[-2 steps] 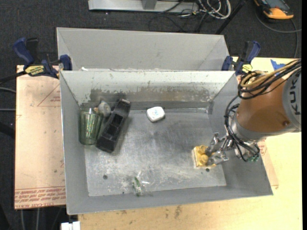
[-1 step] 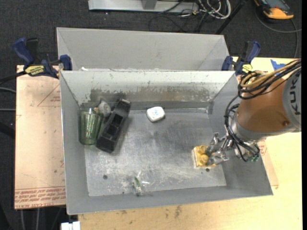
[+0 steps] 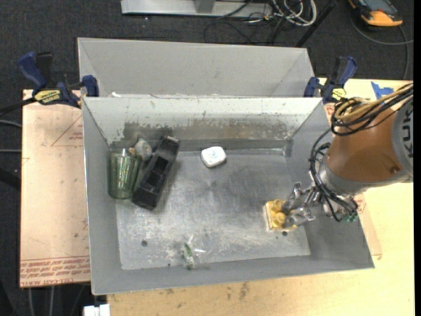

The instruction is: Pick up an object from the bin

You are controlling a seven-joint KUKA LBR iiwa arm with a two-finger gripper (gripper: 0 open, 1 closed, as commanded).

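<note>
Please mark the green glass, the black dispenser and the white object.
green glass (image 3: 122,174): camera view, middle of its side.
black dispenser (image 3: 156,172): camera view, middle of its body.
white object (image 3: 213,156): camera view, its top face.

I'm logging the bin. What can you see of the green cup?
The green cup is see-through, glass or plastic, and seems to lie on its side by the bin's left wall. A black dispenser leans against its right side; a small pale thing sits at its far end.
</note>
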